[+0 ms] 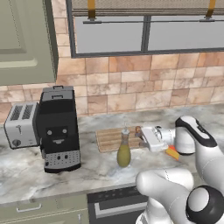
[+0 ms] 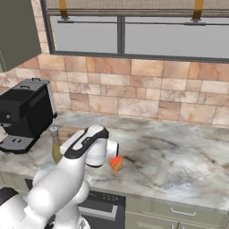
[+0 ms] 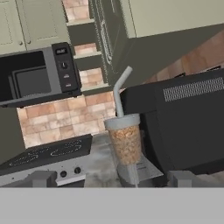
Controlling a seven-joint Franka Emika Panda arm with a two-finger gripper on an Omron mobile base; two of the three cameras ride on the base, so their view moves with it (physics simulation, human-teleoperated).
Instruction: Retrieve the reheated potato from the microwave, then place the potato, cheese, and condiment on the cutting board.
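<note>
We saw our end effector (image 1: 141,136) spread, empty; bottle (image 1: 124,151) and cheese (image 1: 172,152) off the cutting board (image 1: 109,139), mid-frame.

Arm (image 1: 192,175): glossy white rounded segments w/ black joint bands, dark round end cap; white boxy wrist section.

Base views flank arm, share counter (image 1: 26,175) (near); hand view level, faces microwave (image 3: 39,76).
</note>
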